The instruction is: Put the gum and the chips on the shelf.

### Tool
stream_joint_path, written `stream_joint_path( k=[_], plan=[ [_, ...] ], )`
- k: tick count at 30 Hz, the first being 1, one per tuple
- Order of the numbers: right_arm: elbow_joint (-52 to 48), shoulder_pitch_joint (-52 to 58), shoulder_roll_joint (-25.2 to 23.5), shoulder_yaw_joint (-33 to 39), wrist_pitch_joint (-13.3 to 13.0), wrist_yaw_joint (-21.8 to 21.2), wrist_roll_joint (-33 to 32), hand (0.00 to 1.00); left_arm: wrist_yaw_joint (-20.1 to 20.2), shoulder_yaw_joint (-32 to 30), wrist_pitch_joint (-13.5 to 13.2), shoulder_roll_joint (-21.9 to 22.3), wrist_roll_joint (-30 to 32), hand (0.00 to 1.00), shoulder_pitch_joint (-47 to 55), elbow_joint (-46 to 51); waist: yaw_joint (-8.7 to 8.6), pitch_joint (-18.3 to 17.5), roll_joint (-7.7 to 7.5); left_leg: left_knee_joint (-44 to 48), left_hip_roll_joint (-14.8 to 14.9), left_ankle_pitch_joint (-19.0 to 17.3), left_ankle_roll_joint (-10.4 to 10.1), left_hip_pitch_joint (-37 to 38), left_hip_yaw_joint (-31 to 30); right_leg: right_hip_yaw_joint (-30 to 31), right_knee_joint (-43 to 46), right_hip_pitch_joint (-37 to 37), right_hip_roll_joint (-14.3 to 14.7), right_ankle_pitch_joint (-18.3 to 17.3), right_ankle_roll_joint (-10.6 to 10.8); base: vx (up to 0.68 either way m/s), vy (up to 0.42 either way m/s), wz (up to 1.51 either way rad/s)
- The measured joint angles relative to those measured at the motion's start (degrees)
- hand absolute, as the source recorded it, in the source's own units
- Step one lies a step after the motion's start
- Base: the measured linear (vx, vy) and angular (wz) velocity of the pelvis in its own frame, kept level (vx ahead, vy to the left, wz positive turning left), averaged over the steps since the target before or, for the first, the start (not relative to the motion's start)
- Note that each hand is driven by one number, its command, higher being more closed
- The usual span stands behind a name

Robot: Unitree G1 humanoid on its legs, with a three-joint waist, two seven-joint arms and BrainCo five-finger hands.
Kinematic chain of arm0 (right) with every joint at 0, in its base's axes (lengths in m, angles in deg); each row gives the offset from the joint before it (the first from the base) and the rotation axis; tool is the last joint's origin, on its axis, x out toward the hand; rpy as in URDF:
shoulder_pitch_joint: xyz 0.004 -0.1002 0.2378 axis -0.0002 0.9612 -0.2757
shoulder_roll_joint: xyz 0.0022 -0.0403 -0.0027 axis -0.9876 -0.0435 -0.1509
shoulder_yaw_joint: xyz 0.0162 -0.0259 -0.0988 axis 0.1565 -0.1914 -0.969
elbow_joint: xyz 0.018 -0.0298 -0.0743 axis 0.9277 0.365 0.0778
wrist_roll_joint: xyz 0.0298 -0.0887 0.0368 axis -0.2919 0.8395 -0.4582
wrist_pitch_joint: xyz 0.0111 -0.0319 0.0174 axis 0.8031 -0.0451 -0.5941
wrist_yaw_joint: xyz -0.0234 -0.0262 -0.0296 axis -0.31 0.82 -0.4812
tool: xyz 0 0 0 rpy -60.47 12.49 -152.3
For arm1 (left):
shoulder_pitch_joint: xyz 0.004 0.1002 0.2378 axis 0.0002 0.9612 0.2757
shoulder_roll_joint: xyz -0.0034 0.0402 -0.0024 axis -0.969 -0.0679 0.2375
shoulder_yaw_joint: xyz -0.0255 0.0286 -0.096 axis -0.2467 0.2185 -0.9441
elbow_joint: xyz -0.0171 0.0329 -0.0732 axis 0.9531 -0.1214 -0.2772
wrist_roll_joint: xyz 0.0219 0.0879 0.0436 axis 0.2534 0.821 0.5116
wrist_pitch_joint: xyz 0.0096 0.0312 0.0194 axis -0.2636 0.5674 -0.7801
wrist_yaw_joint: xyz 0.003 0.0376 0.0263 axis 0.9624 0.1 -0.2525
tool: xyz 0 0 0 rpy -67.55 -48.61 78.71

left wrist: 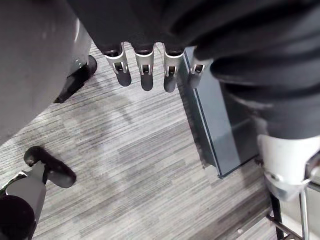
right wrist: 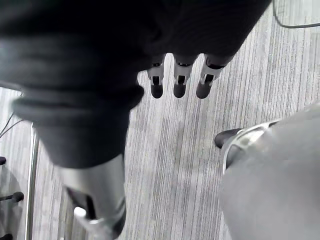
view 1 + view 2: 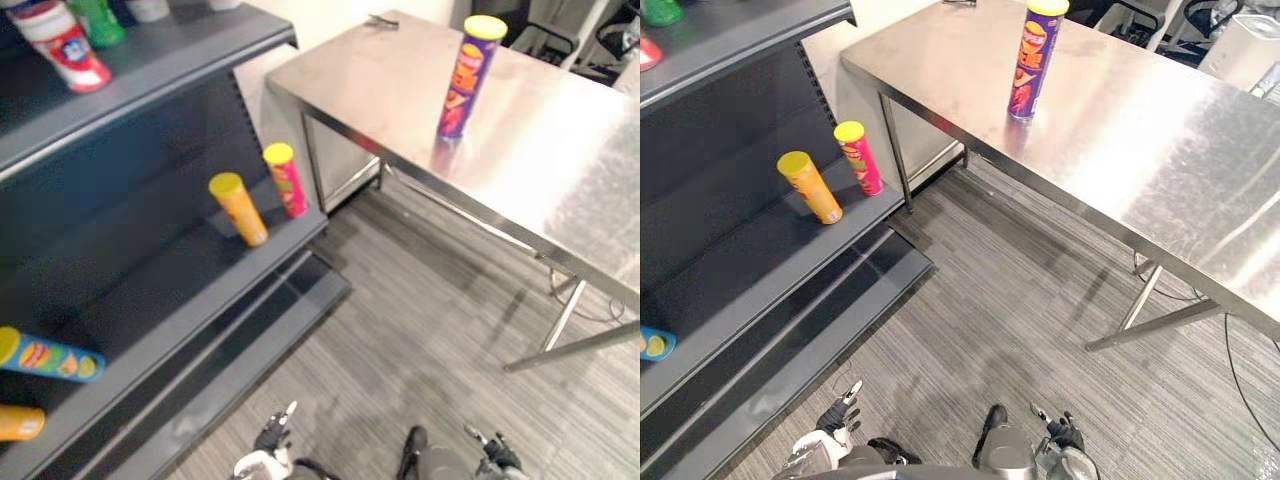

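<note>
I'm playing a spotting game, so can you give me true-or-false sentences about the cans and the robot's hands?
1. The tall purple chips can with a yellow lid stands on the shiny steel table. True.
2. The robot's left hand holds that purple can. False: it hangs low above the grey striped floor, fingers straight, holding nothing.
3. An orange can and a pink can, both yellow-lidded, stand next to each other on the dark grey shelf. True.
4. The blue can lies on the table. False: it lies on its side on the shelf.
5. The right hand is empty. True.
</note>
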Motion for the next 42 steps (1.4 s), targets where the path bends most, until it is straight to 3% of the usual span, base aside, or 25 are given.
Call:
stream_joint_path(
  k=[2,5,8,10,11,12,13,14,15,17,19,20,21,24,26,34,42],
  plan=[
    [0.01,-0.05,-0.19,0.72,-0.02,-0.05,-0.14,0.00,-0.04,-0.05,0.00,0.04,0.15,0.00,-0.05,-0.19,-1.15,0.16,-0.23,-0.64,-0.06,0.59,-0.05,0.18,0.03,0.04,2.58,-1.00,-0.45,-1.48,-0.22,0.04,-0.055,0.01],
    [0.01,-0.05,-0.48,1.60,-0.09,-0.22,-0.32,0.00,-0.34,-0.26,0.00,0.13,0.16,0.00,-0.10,-0.24,-1.36,0.37,-0.58,-1.70,-0.87,1.64,-0.66,1.72,1.09,1.42,6.73,-2.38,-1.02,-3.95,-0.81,0.04,-0.057,-0.13],
    [0.09,0.17,-0.76,1.95,-0.11,-0.22,-1.67,0.00,-0.43,-2.33,0.02,1.12,0.08,0.00,0.01,0.36,-1.43,0.43,-0.68,2.55,1.65,1.74,-0.64,2.45,0.47,2.92,9.60,-2.90,-0.41,-7.04,-1.51,0.04,-0.104,-0.25],
    [0.12,0.05,-0.73,1.75,-0.29,-0.23,-2.28,0.00,-0.28,-2.37,-0.03,1.00,-1.17,0.00,0.25,1.21,-1.25,0.75,-1.16,7.84,3.76,2.91,1.18,1.75,-7.17,5.45,11.37,-2.62,0.64,-8.74,-2.51,0.01,-0.169,-0.64],
    [0.16,-0.03,-0.62,1.23,-0.79,-0.21,-2.72,0.00,-0.20,-2.86,-0.17,0.82,-2.85,0.00,0.41,2.00,-1.08,1.25,-2.03,12.19,4.11,3.54,3.16,-1.32,-17.94,7.83,10.77,-1.84,1.72,-9.44,-3.67,0.00,-0.183,-0.74],
    [0.26,-0.22,-0.30,0.90,-1.11,-0.21,-2.93,0.00,-0.26,-2.96,-0.29,0.78,-3.94,0.00,0.50,2.48,-0.92,1.30,-1.88,13.46,3.08,2.24,2.28,-2.84,-23.78,9.37,10.28,-1.63,1.86,-9.27,-3.86,0.01,-0.068,-1.08],
    [0.73,-0.79,0.17,0.97,-1.42,-0.18,-4.05,0.00,-0.47,-2.90,-0.52,1.21,-4.50,0.00,0.85,3.55,-0.91,1.37,-1.87,12.65,-1.78,-1.94,-0.96,-4.41,-32.65,12.43,10.03,-1.59,1.98,-9.20,-4.01,0.03,0.039,-1.22],
    [1.89,-1.19,1.08,1.00,-1.66,-0.05,-4.35,0.00,-0.59,-2.26,-1.02,1.42,-4.49,0.00,1.09,3.89,-0.96,1.42,-1.82,11.91,-5.75,-4.34,-0.73,-5.72,-37.31,15.14,9.78,-1.17,2.19,-9.22,-4.05,0.06,0.072,-1.20],
    [2.38,-1.05,1.41,1.08,-1.66,-0.05,-4.35,0.00,-0.69,-1.92,-1.13,1.42,-4.47,0.00,1.15,4.10,-0.96,1.47,-1.74,11.19,-7.07,-4.59,-0.36,-6.34,-38.51,16.15,9.45,-0.57,2.37,-9.22,-4.05,0.10,0.073,-1.09],
    [2.55,-0.03,1.55,2.15,-1.68,-0.02,-4.38,0.00,-0.92,-1.68,-1.44,1.56,-4.43,0.00,1.75,5.43,-0.84,1.46,-1.63,5.51,-10.12,-4.30,-0.86,-9.23,-42.72,19.46,9.08,0.21,3.02,-9.34,-3.84,0.15,0.164,-1.02],
    [2.54,0.43,1.57,2.66,-1.71,-0.03,-4.97,0.00,-1.29,-1.70,-1.84,1.52,-4.21,0.00,1.51,5.49,-0.83,1.56,-1.38,-3.60,-12.94,-1.25,-1.20,-11.71,-48.90,23.06,9.72,-0.07,3.54,-9.95,-2.69,0.16,0.220,-1.02],
    [2.54,0.62,1.49,2.93,-1.71,-0.03,-5.26,0.00,-1.60,-1.84,-2.15,1.50,-4.06,0.00,1.45,5.42,-0.27,1.71,-1.56,-5.00,-14.36,2.54,-1.99,-11.31,-51.46,25.39,10.38,-0.13,3.51,-10.50,-1.75,0.15,0.197,-0.98],
    [2.57,1.07,1.35,3.20,-1.70,-0.01,-6.08,0.00,-1.87,-1.88,-2.19,1.43,-3.96,0.00,1.33,5.21,0.60,1.27,-1.28,-5.34,-15.71,2.76,-1.54,-10.16,-51.64,27.90,10.32,0.29,3.37,-10.80,-0.81,0.21,0.222,-0.89],
    [2.74,1.81,-0.85,4.96,-1.64,-0.16,-6.29,0.00,-2.06,-2.02,-2.43,1.30,-3.74,0.00,0.79,4.16,0.39,0.22,-2.58,-2.43,-18.10,-0.06,0.71,-10.79,-49.89,30.69,6.39,1.15,1.15,-9.01,1.98,0.26,0.248,-0.43],
    [2.75,1.44,-1.50,5.63,-1.65,-0.17,-6.30,0.00,-2.13,-2.10,-2.36,1.15,-3.42,0.00,0.41,2.64,0.41,-0.37,-2.51,-3.05,-19.38,-0.59,1.61,-9.89,-49.52,31.84,3.61,2.36,-0.06,-7.32,2.64,0.21,0.232,-0.25],
    [3.97,-0.35,-1.83,5.32,-1.75,0.00,-6.26,0.00,-2.04,0.71,-2.42,0.59,-1.07,0.00,0.95,-0.88,1.45,-3.62,-1.45,-9.51,-20.90,-0.88,2.46,-4.84,-44.83,36.21,-2.99,3.10,-1.02,0.27,3.34,0.11,0.137,-0.43],
    [5.81,-0.18,-1.68,2.94,-1.75,0.00,-6.01,0.00,-2.12,1.25,-2.45,0.42,-1.07,0.00,1.10,-1.93,1.85,-4.99,-1.56,-13.09,-21.03,0.57,2.70,-3.12,-44.40,35.62,-5.65,3.54,-0.68,0.81,3.52,-0.03,-0.018,-0.12]
  ],
)
